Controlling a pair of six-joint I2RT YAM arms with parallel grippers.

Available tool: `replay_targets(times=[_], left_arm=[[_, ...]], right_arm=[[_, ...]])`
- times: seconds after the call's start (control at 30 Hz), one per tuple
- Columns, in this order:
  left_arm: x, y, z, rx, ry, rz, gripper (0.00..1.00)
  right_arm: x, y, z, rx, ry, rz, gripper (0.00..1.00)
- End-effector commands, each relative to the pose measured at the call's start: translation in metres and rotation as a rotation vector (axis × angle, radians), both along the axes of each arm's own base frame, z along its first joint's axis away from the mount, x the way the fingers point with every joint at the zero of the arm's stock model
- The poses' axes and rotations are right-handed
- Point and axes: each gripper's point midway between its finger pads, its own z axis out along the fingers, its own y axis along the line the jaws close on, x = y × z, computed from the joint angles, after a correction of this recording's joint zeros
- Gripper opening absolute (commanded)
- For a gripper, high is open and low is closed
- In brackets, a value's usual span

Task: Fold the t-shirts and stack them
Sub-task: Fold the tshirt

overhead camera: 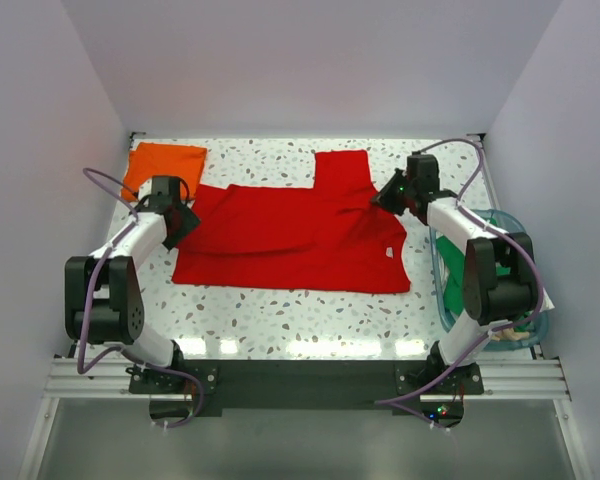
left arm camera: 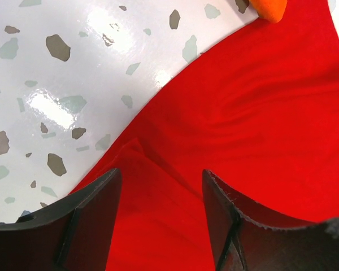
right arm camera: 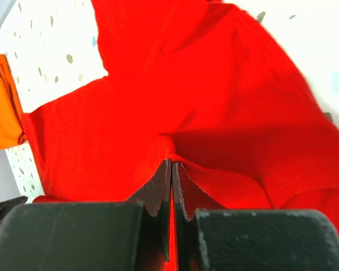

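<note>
A bright red t-shirt (overhead camera: 290, 235) lies spread across the speckled table, one sleeve pointing to the back. A folded orange t-shirt (overhead camera: 163, 165) lies at the back left. My left gripper (overhead camera: 183, 222) is open over the red shirt's left edge; its fingers (left arm camera: 96, 209) straddle a fold of red cloth (left arm camera: 175, 214). My right gripper (overhead camera: 384, 203) is shut on a pinch of the red shirt (right arm camera: 214, 101) near its right sleeve. The orange shirt (right arm camera: 3, 107) shows at the left of the right wrist view. The green shirt is not clearly visible.
A translucent teal tub (overhead camera: 450, 290) stands at the right edge beside the right arm. White walls enclose the table on three sides. The speckled tabletop (overhead camera: 280, 320) shows in front of the red shirt.
</note>
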Motion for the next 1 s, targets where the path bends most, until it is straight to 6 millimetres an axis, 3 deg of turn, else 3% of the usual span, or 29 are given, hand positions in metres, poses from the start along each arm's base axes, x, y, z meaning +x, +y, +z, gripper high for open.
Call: replay_targets(times=[0.0,0.23,0.4,0.73,0.97], left_arm=[[0.007,0.003,0.012,0.021,-0.034,0.010,0.64],[-0.001,0.009,0.023,0.044,-0.048,0.030,0.78],[-0.004,0.009,0.025,0.038,-0.049,0.020,0.81],[-0.018,0.004,0.010,0.002,-0.023,0.039,0.85],[-0.010,-0.006,-0.002,-0.049,-0.026,0.014,0.88]], right_arm=[[0.009,-0.006,0.007,0.020,-0.050,-0.022,0.00],[0.009,-0.010,-0.005,0.027,-0.032,-0.026,0.00],[0.009,-0.013,-0.013,0.027,-0.019,-0.036,0.00],[0.010,-0.019,-0.022,0.028,-0.002,-0.049,0.00],[0.010,-0.017,-0.022,0.043,-0.006,-0.037,0.00]])
